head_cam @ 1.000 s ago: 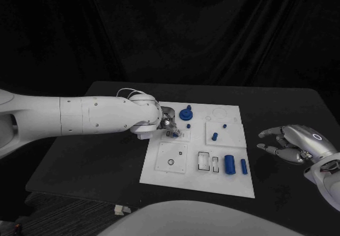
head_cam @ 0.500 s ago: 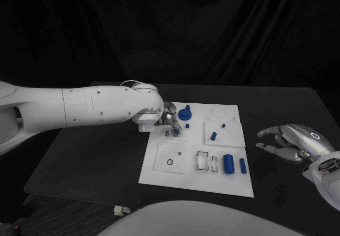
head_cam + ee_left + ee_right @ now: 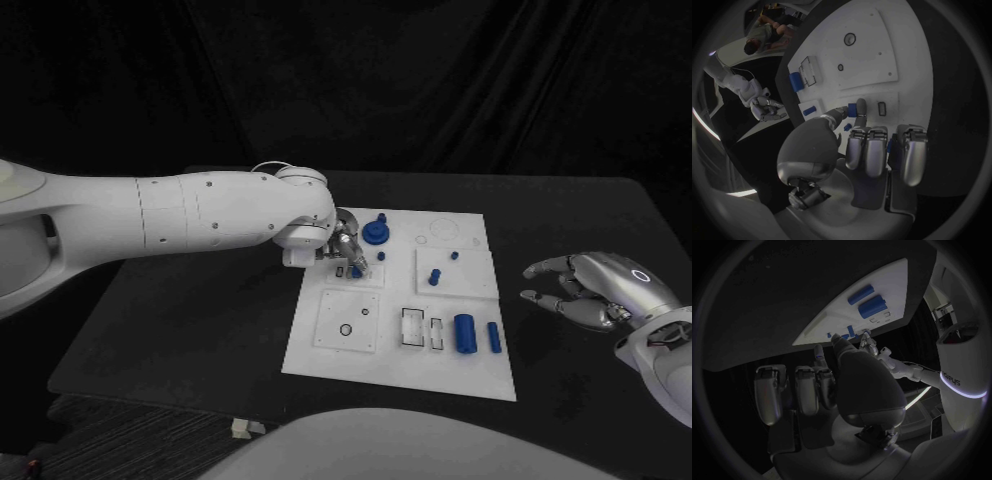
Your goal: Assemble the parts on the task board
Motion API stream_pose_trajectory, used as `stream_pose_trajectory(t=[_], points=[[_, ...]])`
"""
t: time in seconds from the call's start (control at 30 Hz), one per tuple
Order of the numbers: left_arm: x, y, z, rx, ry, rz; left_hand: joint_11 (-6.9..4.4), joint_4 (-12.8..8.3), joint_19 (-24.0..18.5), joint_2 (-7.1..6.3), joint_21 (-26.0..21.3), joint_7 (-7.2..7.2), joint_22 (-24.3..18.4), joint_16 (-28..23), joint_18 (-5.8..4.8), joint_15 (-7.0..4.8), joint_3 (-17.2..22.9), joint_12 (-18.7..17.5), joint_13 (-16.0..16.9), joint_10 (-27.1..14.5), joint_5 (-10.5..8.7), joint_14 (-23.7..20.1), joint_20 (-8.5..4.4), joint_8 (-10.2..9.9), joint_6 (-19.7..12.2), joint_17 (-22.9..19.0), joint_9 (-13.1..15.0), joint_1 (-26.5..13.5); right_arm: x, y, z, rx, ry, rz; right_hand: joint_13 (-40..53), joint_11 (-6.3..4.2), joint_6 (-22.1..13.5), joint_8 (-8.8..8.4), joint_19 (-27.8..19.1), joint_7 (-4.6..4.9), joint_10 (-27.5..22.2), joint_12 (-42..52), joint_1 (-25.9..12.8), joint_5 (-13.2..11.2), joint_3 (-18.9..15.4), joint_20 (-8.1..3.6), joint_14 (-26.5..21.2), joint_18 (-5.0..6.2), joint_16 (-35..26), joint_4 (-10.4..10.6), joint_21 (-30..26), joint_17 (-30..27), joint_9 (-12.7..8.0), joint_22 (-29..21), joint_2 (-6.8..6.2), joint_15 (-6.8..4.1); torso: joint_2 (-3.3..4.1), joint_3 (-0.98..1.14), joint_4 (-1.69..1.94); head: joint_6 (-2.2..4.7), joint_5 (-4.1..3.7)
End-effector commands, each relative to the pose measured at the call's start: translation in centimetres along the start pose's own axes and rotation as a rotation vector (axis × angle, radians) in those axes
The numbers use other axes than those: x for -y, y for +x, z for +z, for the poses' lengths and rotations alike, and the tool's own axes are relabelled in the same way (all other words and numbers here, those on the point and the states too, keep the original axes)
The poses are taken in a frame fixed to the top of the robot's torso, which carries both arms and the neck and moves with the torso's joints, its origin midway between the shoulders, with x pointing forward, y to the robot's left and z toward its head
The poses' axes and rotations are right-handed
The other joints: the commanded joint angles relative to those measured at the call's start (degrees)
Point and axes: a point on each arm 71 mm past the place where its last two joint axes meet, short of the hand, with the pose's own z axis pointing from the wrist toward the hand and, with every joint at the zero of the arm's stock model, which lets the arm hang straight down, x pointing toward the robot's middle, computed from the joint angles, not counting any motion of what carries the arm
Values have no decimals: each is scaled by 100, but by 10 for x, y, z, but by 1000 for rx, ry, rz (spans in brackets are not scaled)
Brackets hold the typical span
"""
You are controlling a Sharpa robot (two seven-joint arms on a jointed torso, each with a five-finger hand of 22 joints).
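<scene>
The white task board (image 3: 364, 352) lies mid-table. My left hand (image 3: 340, 249) hovers over its far-left panel, thumb and a finger pinching a small blue part (image 3: 860, 106) just beside a small rectangular slot (image 3: 881, 108). A blue round part with a peg (image 3: 378, 233) stands just beyond the hand. Small blue pegs (image 3: 434, 278) stand in the far-right panel. A thick blue cylinder (image 3: 464, 333) and a thinner one (image 3: 495, 337) lie at the board's near right. My right hand (image 3: 591, 290) hangs right of the board, fingers apart and loosely curled, holding nothing.
The near-left panel (image 3: 351, 320) has a ring-shaped hole and a small round hole. Two rectangular recesses (image 3: 424, 329) sit beside the thick cylinder. The black table (image 3: 188, 330) runs out to both sides of the board. My left forearm (image 3: 202, 222) spans the table's left half.
My left forearm has lifted and swung a little toward the far side, while its hand stays over the board's far-left panel. The right hand has not moved.
</scene>
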Motion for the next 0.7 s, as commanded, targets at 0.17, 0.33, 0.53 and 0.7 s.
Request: stream_pose_trajectory(t=[0.17,0.33,0.53,0.7], points=[[1,-1,0,-11,-23,22,-10,-7,601,19,17,-5,1510,-29,-80,-30,22,16,1508,596,-24,605,-37,22,-17,1508,10,46,0,0,0,6,14,-2,1509,-23,51,-36,468,0,596,15,63,28,36,-41,606,2,15,5,-31,1510,-5,1446,-7,-43,-9,0,-8,1,3],[0,-2,1,-6,-27,20,-10,-10,601,25,17,-5,1510,-29,-80,-29,36,16,1508,596,-22,605,-36,22,-17,1508,11,45,1,1,0,6,14,-3,1509,-23,51,-36,468,0,596,15,63,28,36,-41,606,2,15,5,-31,1510,-5,1446,-7,-43,-11,1,-8,1,5],[-1,-4,2,-8,-34,21,-6,-18,601,38,17,0,1510,-29,-80,-27,76,16,1508,596,-60,605,-34,21,-20,1508,13,39,1,3,-1,1,16,-1,1509,-23,51,-36,468,0,596,15,63,28,36,-41,606,2,15,5,-31,1510,-5,1446,-7,-43,-8,1,-4,1,8],[-1,-4,3,-9,-37,22,-3,-21,601,35,17,3,1510,-29,-80,-25,90,16,1508,596,-92,605,-32,20,-22,1508,15,27,1,4,-2,-1,17,0,1509,-23,51,-36,468,0,596,15,63,28,36,-41,606,2,15,5,-31,1510,-5,1446,-7,-43,-9,3,-3,1,6]])
